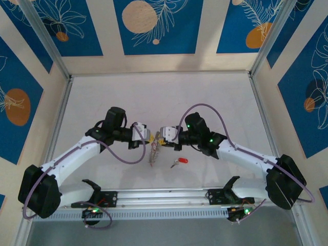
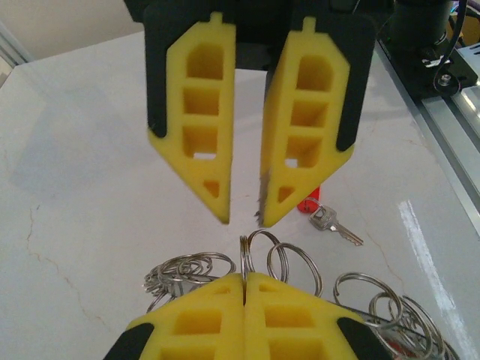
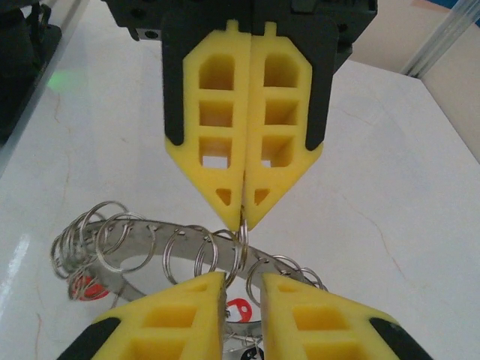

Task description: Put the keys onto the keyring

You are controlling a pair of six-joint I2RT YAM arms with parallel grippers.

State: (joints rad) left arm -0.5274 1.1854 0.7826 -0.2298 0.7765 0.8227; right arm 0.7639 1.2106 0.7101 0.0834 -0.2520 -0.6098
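Near edge, top view: arm bases sit at either end of the rail. Both arms angle inward and meet over the middle of the desk, tips facing each other.

Loose key: red head, silver blade. It lies flat on the desk, on the near side of the right fingers and apart from them. In the left wrist view it lies on the desk past the right finger tips, off to one side.

Left fingers: pressed together with no gap. They pinch one wire loop edge-on between the tips, and the loop stands out beyond them.

Right fingers: narrow gap between them, tips directly opposite the left tips and very close.
- The pinched loop sits at the mouth of this gap. Cannot tell whether the right fingers touch it.
- Left wrist view: a thin metal edge runs along the inner face of one right finger. Cannot tell what it is.

Keyring: a grey metal band strung with many wire loops; the pinched loop is one of them. It hangs below and between the two sets of tips. In the top view the bunch dangles toward the near side. Cannot tell whether its lower end touches the desk.

Red key heads: two show under the band. One is below the loops furthest from the tips. The other is just beyond the right finger tips. Their attachment is hidden.

Far side: bare desk beyond the fingers, then blue wall panels with orange discs.
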